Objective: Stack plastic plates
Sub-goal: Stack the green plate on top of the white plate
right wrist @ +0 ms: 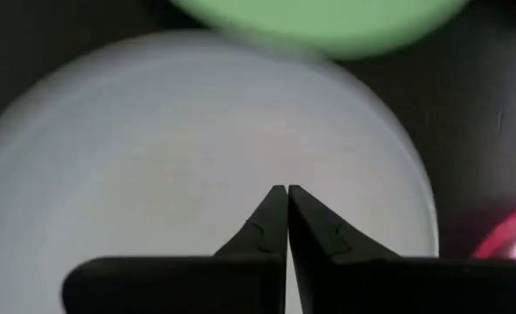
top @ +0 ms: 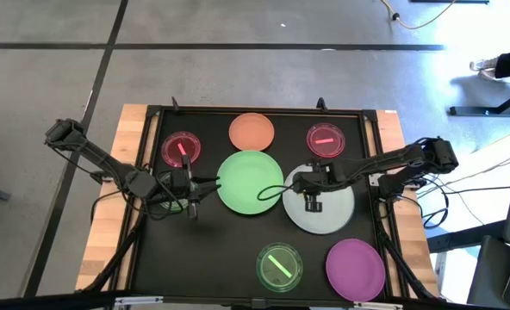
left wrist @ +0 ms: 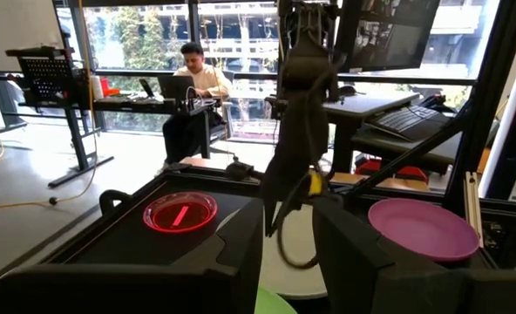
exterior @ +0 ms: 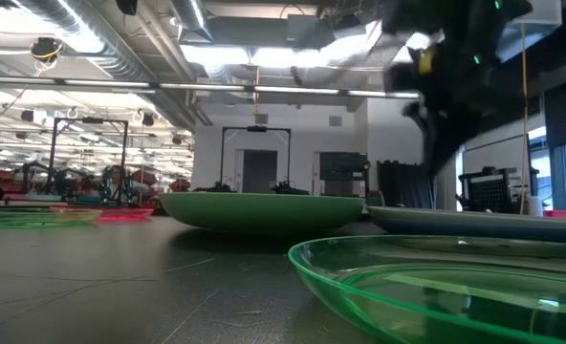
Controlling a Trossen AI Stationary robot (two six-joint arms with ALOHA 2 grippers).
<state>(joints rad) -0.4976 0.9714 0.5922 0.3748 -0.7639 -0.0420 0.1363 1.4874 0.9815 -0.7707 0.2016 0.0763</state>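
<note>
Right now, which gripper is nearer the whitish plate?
Right. The right gripper hangs shut directly above the whitish plate; the left gripper sits open beyond the large green plate, on its far side.

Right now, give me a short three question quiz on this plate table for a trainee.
1. True or false: the right gripper hangs shut above the whitish plate.
2. Which plate lies nearest the large green plate? A orange plate B purple plate
3. Fill in: the left gripper sits at the green plate's ____ edge in the high view.

Key: 1 true; 2 A; 3 left.
</note>
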